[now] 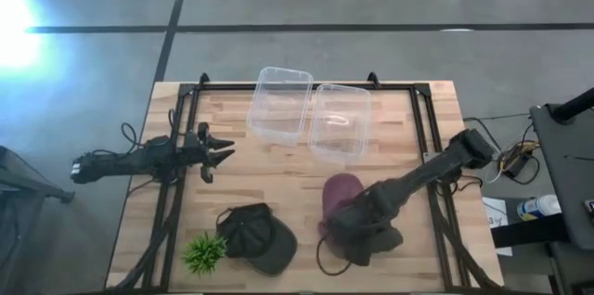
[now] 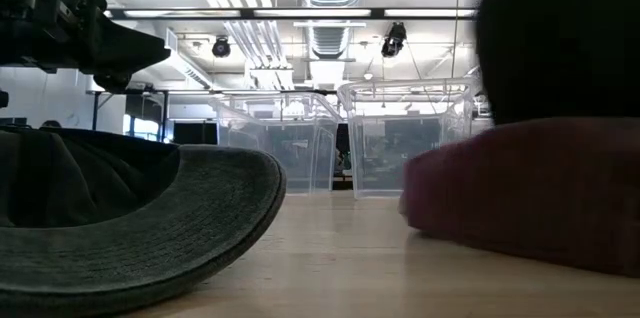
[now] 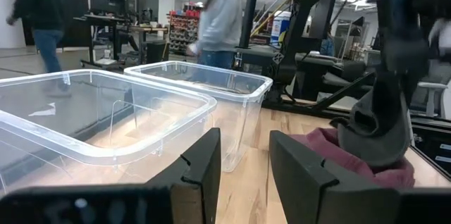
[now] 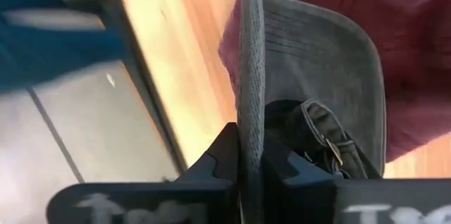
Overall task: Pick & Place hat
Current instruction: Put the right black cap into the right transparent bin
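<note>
A maroon hat [image 1: 340, 189] lies on the table near the middle, also in the low view [image 2: 530, 193] and the left wrist view [image 3: 325, 146]. A dark grey hat [image 1: 376, 239] with a buckled strap [image 4: 330, 146] hangs from my right gripper, held up over it. My right gripper [image 1: 357, 230] is raised above the table and shut on that hat. A second dark cap [image 1: 260, 237] rests on the table near the front edge [image 2: 130, 223]. My left gripper [image 1: 221, 156] waits open above the table's left side [image 3: 243, 168]. My right gripper pinches the dark grey hat's brim [image 4: 251, 104] between its two fingers, with the brim standing edge-on in the gap. The arm comes slanting down from the table's right side. The hat's crown hangs above the maroon hat [image 4: 394, 55].
Two clear plastic bins [image 1: 281, 100] [image 1: 339, 121] stand side by side at the far edge, also ahead of the left gripper [image 3: 106, 111]. A small green plant [image 1: 204, 253] lies beside the dark cap. People stand in the room beyond the table.
</note>
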`<action>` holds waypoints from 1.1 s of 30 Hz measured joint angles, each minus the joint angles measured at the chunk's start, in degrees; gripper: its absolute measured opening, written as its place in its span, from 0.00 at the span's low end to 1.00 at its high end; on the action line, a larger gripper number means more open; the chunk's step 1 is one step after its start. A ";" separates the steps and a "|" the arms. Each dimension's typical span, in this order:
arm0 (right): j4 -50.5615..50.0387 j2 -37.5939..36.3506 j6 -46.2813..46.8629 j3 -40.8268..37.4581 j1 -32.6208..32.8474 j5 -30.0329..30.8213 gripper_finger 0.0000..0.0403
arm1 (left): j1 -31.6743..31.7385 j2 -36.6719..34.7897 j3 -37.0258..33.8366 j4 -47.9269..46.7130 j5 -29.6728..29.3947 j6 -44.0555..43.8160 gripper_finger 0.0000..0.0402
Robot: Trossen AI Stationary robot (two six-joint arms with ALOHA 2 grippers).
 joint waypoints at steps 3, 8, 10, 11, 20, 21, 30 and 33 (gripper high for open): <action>0.13 -6.04 5.46 0.07 -1.32 6.59 0.03 | -0.01 0.00 0.00 0.00 0.00 0.00 0.29; 0.14 -17.94 13.39 0.00 -2.36 29.49 0.03 | -0.01 0.21 0.00 -0.02 0.00 0.00 0.29; 0.09 -21.83 14.10 0.00 -2.50 41.18 0.03 | -0.02 0.24 0.00 0.00 -0.02 0.00 0.29; -0.03 -23.40 14.02 -0.01 -2.70 47.10 0.03 | 0.00 0.24 0.00 -0.02 0.00 0.00 0.29; 0.95 -27.05 11.73 -1.82 -17.53 66.99 0.03 | -0.02 0.37 0.00 0.00 0.00 0.00 0.29; 2.52 -26.63 10.02 -2.61 -20.04 65.26 0.03 | 0.00 0.37 0.00 0.00 0.00 0.00 0.29; 14.88 -24.13 8.59 -14.38 -37.20 49.82 0.03 | -0.01 0.38 -0.01 0.23 -0.01 0.31 0.29; 16.67 -24.18 11.38 -18.90 -41.28 41.80 0.03 | 0.00 0.39 -0.03 4.04 -0.22 -1.31 0.29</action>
